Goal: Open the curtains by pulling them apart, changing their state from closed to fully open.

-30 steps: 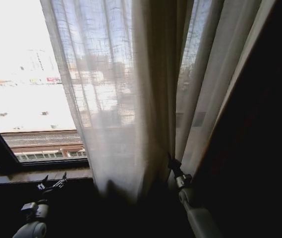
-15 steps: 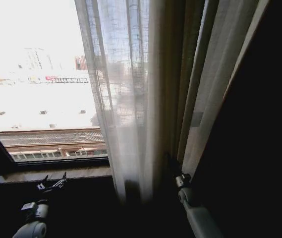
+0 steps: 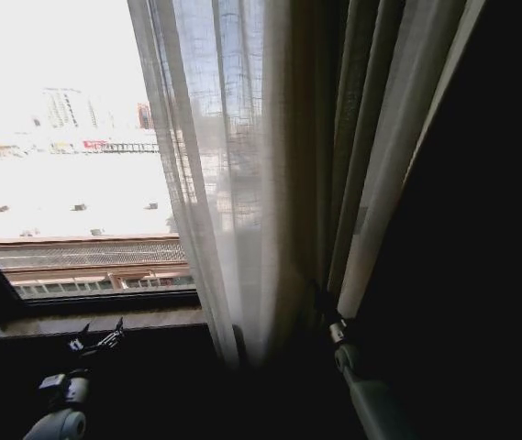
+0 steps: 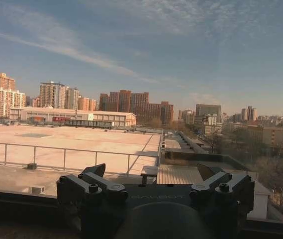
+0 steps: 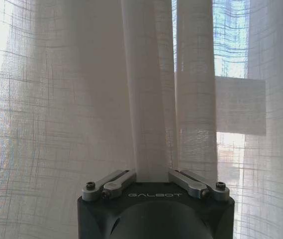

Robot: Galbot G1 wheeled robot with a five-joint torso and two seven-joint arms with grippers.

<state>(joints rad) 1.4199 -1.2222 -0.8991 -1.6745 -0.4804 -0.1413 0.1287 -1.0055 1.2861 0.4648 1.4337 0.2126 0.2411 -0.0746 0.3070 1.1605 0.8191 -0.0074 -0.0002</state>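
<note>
My right pincer sits low in the curtains, buried in the bunched folds just left of the dark wall, and it is clenched on a thick pleat: in the wrist view the two fingers close in from either side on a cream fold that rises straight up between them. Set against the picture of half a second back, the curtains' free edge stands slightly farther from the wall, and the lower hem has drawn in tighter around my wrist; a second back the sheer panel spread much wider across the window, so more bare glass is showing left of the curtains than then. My right arm has barely shifted, the wrist only a touch lower beside the wall. The curtains hang as a gathered bundle of vertical folds, translucent toward the glass and darker cream where they are packed against the wall. My left pincer rests far to the left of the curtains, down by the sill, in the same spot as before; in its own wrist view the fingers stand released and apart, grasping nothing, pointing out through the glass at rooftops and sky.
</note>
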